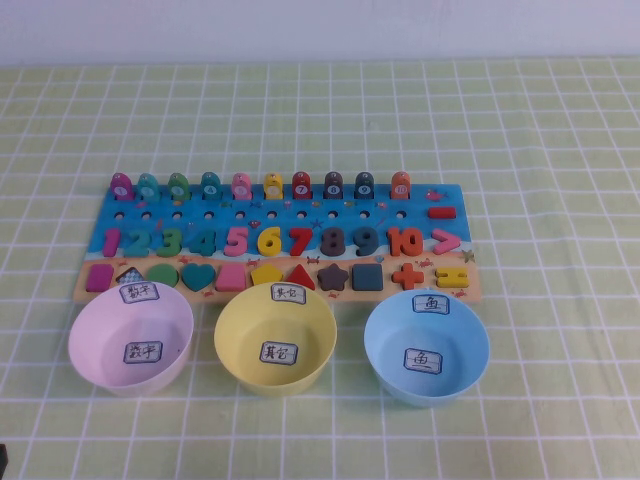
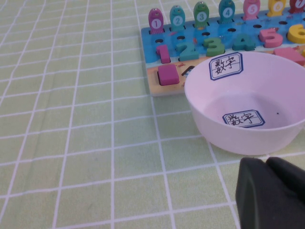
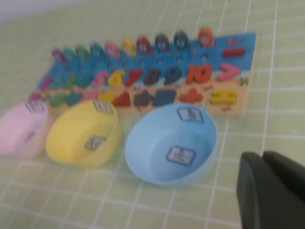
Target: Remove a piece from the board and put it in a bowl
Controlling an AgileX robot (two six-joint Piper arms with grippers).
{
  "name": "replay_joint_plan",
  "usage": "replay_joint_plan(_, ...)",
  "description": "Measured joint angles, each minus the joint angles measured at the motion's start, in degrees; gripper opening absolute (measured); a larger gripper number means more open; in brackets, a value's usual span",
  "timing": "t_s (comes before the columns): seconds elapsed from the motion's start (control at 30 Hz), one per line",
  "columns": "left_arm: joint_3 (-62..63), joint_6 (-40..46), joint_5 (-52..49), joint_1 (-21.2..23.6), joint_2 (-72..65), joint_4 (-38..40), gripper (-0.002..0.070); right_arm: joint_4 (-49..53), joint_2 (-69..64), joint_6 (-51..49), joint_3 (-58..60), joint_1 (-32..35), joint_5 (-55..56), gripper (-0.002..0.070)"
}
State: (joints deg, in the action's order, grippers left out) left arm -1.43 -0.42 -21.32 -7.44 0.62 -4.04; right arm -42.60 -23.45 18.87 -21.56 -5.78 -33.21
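Note:
The board (image 1: 455, 195) lies across the middle of the table with a row of fish tokens standing along its far edge. The piece (image 1: 400, 185), an orange-red fish token, stands at the right end of that row; it also shows in the right wrist view (image 3: 206, 36). The light blue bowl (image 1: 380, 350) sits empty in front of the board's right end. My left gripper (image 2: 267, 164) is shut and empty, near the pink bowl. My right gripper (image 3: 263, 157) is shut and empty, above the table, well short of the blue bowl (image 3: 147, 152). Only the tip of my left gripper shows in the high view.
A pink bowl (image 1: 90, 340) and a yellow bowl (image 1: 235, 340) stand in a row with the blue one, along the board's near edge. Coloured numerals and shapes fill the board. The green checked cloth covers the table.

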Motion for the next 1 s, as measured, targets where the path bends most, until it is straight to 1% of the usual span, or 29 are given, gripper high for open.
replay_joint_plan(0.13, 0.0, 0.0, 0.0, 0.0, 0.0, 0.0, -0.0005, 7.3, -9.6, 0.1, -8.0, 0.0, -9.0, -0.0018)
replay_joint_plan(0.53, 0.0, 0.0, 0.0, 0.0, 0.0, 0.0, -0.0005, 27.8, -33.6, -4.2, -32.4, 0.0, -25.1, -0.0018)
replay_joint_plan(0.8, 0.0, 0.0, 0.0, 0.0, 0.0, 0.0, -0.0005, 36.0, -45.0, -6.9, -45.5, 0.0, -30.1, -0.0018)
replay_joint_plan(0.93, 0.0, 0.0, 0.0, 0.0, 0.0, 0.0, -0.0005, 41.4, -50.7, -10.4, -52.3, 0.0, -32.8, -0.0018)
replay_joint_plan(1.0, 0.0, 0.0, 0.0, 0.0, 0.0, -0.1, -0.0005, 42.1, -53.1, -11.4, -55.3, 0.0, -34.2, -0.0018)
